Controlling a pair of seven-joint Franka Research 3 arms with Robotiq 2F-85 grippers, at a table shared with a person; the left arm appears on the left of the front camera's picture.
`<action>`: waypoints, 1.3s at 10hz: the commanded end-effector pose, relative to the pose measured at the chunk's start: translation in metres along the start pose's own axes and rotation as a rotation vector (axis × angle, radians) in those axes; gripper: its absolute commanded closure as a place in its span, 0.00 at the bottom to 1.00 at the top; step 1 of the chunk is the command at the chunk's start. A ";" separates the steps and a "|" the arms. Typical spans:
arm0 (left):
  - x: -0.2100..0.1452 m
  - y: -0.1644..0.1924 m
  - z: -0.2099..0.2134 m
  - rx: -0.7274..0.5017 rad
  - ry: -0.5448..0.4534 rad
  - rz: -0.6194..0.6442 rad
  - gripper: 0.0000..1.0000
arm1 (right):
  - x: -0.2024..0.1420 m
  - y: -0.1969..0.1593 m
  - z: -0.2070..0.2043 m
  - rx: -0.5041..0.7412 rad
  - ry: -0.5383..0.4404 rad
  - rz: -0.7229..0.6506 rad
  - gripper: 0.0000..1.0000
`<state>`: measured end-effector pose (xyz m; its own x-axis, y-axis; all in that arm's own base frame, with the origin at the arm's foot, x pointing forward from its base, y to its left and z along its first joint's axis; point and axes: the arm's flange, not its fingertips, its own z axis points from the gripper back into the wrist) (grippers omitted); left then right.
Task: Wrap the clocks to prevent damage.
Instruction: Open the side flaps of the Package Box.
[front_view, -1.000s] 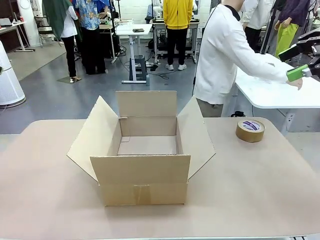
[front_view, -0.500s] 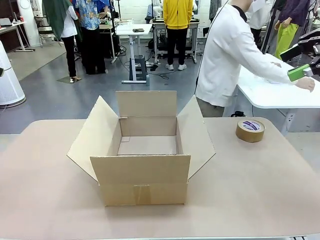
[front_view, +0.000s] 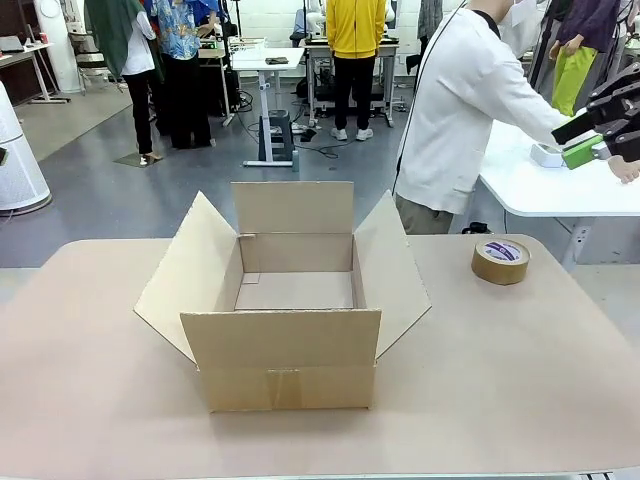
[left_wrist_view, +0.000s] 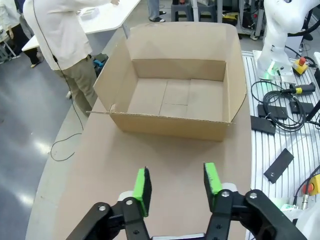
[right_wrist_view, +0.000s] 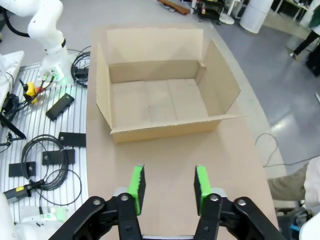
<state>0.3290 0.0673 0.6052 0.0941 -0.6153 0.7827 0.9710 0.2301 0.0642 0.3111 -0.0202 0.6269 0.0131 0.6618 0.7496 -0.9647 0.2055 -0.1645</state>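
Observation:
The clocks are out of view. An open brown cardboard box (front_view: 292, 290) stands empty in the middle of the table, all flaps spread. My left gripper (left_wrist_view: 177, 176) hovers above the table before the box (left_wrist_view: 177, 97), its green pads apart with nothing between them. My right gripper (right_wrist_view: 169, 174) hangs high over the opposite side of the box (right_wrist_view: 160, 100), pads also apart and empty. In the front view its black fingers and a green pad (front_view: 583, 151) show at the right edge, high up.
A brown tape roll (front_view: 500, 260) lies on the table's far right. A person in a white top (front_view: 455, 110) stands behind the table, turned to a white side table (front_view: 540, 185) that bears a small white object (front_view: 545, 153). Cables and black parts (left_wrist_view: 280, 107) lie beside the table.
The person has leaned further right over the white side table and the reaching hand has slid to the picture's edge. My right gripper has shifted slightly at the right edge. The box and tape stay put.

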 end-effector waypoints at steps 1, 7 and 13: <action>0.005 0.001 -0.003 -0.014 -0.017 -0.008 0.83 | -0.002 -0.004 0.002 0.018 -0.005 0.016 1.00; 0.006 0.000 -0.003 -0.032 -0.003 -0.010 1.00 | -0.004 -0.004 0.003 0.041 -0.006 0.017 1.00; 0.026 0.000 -0.011 0.021 0.064 0.089 1.00 | 0.014 -0.006 -0.011 -0.051 0.075 -0.205 1.00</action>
<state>0.3307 0.0546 0.6116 0.1207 -0.6301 0.7671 0.9728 0.2291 0.0351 0.3137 -0.0230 0.6269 0.0880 0.6793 0.7285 -0.9646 0.2407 -0.1080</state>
